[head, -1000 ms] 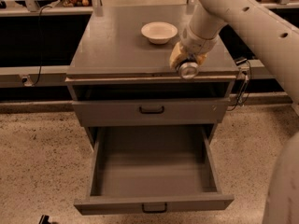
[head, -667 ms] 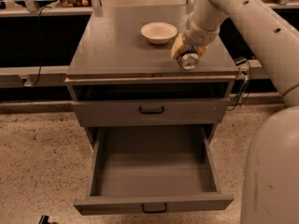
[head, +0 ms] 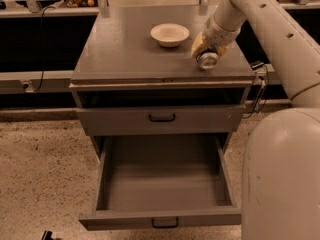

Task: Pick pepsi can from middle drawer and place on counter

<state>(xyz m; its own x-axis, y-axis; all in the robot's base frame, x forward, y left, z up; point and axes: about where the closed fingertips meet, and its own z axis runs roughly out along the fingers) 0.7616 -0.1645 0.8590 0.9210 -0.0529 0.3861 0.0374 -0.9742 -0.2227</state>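
My gripper point(head: 206, 51) is over the right front part of the counter point(head: 125, 49), just right of the bowl. It is opening around the pepsi can point(head: 208, 60). The can lies tilted in the fingers with its silver end facing the camera, and its blue side is mostly hidden by the yellowish fingers point(head: 198, 44). I cannot tell whether the can touches the counter. The middle drawer point(head: 162, 176) is pulled fully open at the bottom of the cabinet and nothing lies inside it.
A white bowl point(head: 170, 34) stands on the counter left of the gripper. A shallower closed drawer front point(head: 160, 118) with a dark handle sits under the counter. My arm and body point(head: 280, 174) fill the right side. The floor is speckled, and a cluttered shelf runs behind.
The gripper has carried the can from the counter's front edge further back over the counter, nearer the bowl. The drawer and the bowl have not moved.
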